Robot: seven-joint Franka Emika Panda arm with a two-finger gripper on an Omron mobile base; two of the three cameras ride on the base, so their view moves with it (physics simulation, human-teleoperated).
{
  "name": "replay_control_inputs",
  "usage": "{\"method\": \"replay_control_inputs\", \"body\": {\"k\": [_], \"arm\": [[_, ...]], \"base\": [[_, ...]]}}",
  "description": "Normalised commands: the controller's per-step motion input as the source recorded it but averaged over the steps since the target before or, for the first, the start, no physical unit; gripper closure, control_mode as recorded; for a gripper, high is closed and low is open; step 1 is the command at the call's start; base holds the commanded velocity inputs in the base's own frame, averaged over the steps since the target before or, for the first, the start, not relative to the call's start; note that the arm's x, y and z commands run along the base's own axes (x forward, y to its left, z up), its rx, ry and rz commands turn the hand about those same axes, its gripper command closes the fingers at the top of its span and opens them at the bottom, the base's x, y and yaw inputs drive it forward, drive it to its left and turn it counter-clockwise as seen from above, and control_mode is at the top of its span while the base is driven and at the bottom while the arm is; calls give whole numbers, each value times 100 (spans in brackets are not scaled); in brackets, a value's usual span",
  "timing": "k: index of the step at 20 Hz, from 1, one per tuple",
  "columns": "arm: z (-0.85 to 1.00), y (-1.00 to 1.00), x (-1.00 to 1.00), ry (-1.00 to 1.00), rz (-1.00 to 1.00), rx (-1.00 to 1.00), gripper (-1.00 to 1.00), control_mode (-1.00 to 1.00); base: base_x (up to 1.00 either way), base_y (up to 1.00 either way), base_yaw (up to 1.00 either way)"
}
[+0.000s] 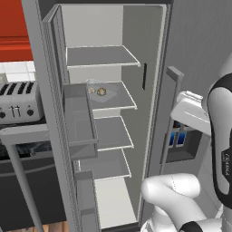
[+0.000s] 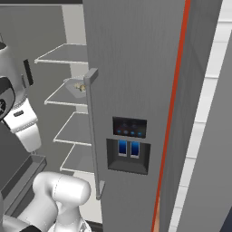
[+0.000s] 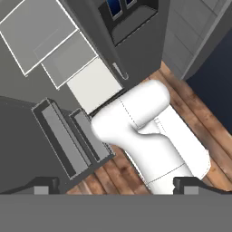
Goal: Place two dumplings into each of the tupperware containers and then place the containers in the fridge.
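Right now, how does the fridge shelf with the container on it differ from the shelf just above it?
The second shelf carries a tupperware container with two dumplings in it; the top shelf carries nothing. In the left base view the second shelf is partly hidden by the door bin, while the top shelf shows whole. Both are flat, pale grey, light-edged shelves inside the open fridge.

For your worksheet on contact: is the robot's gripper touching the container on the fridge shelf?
Apart. The hand view shows the open gripper pointing down at the floor; the left base view shows the container alone on its shelf.
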Motion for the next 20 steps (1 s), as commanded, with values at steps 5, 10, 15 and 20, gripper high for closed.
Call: {"method": "replay_control_inputs", "body": {"k": [5,10,15,20], "arm": [[12,-7,-22,-18,12,-2,-100,-100],[12,0,0,3,12,0,-100,-100],[2,0,-3,5,9,-11,-100,-100],[0,-3,0,0,6,-9,-100,-100]], "base": [[0,0,0],[0,0,0],[0,0,0],[0,0,0]]}}
